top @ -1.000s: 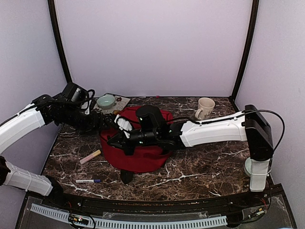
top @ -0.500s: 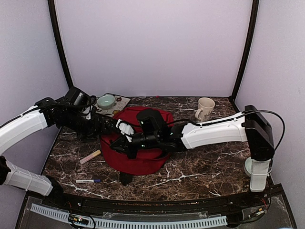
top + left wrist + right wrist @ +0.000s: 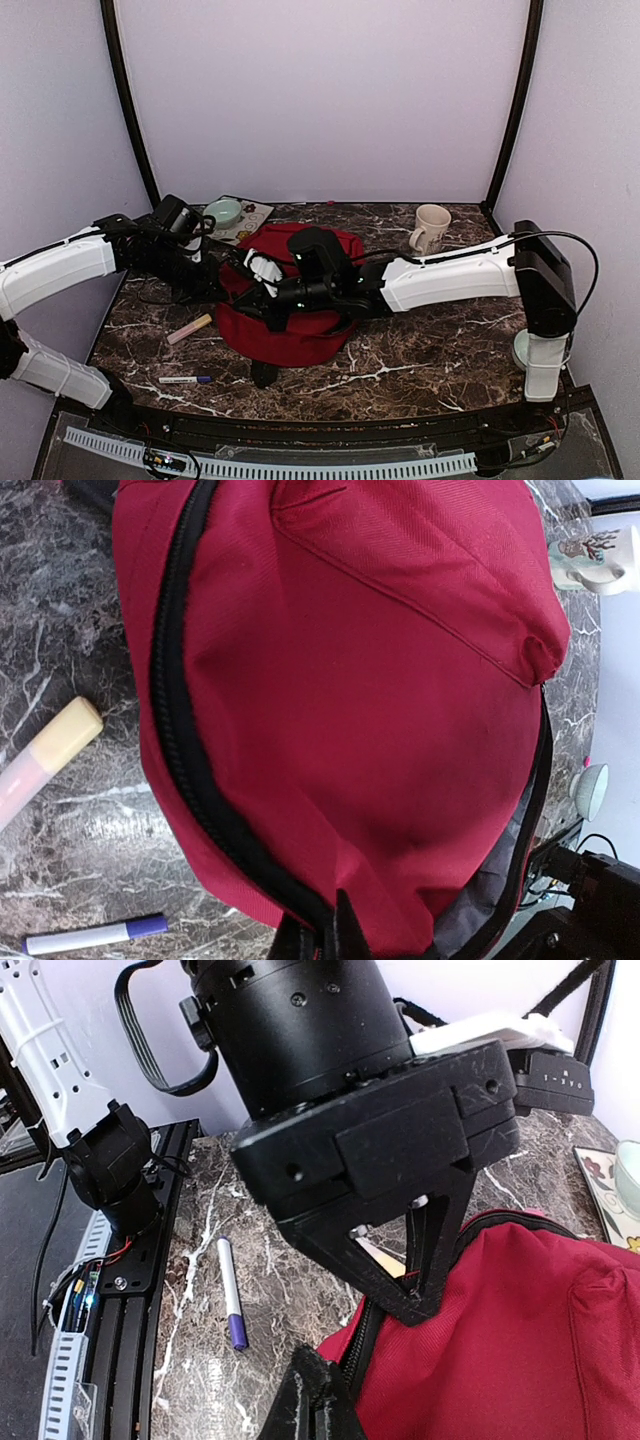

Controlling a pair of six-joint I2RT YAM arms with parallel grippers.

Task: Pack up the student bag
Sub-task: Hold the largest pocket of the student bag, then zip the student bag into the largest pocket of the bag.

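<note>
On the surface [image 3: 440, 340], a marker [image 3: 185, 380] and a pink tube [image 3: 189, 328] are lying at the left. The left gripper [image 3: 417, 1298] is pinching the zipper edge of the student bag [image 3: 290, 325], which is sitting mid-surface. The right gripper [image 3: 312, 1405] is hovering at that edge, and I cannot tell whether it is gripping.

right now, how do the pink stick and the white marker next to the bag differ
The pink stick is thicker, pale pink with a yellowish cap; the white marker is thin with a blue-purple cap. The pink stick lies diagonally, close to the student bag; the white marker lies almost parallel to the table's near edge, farther from the student bag. Both lie flat on the table, outside the student bag.
</note>
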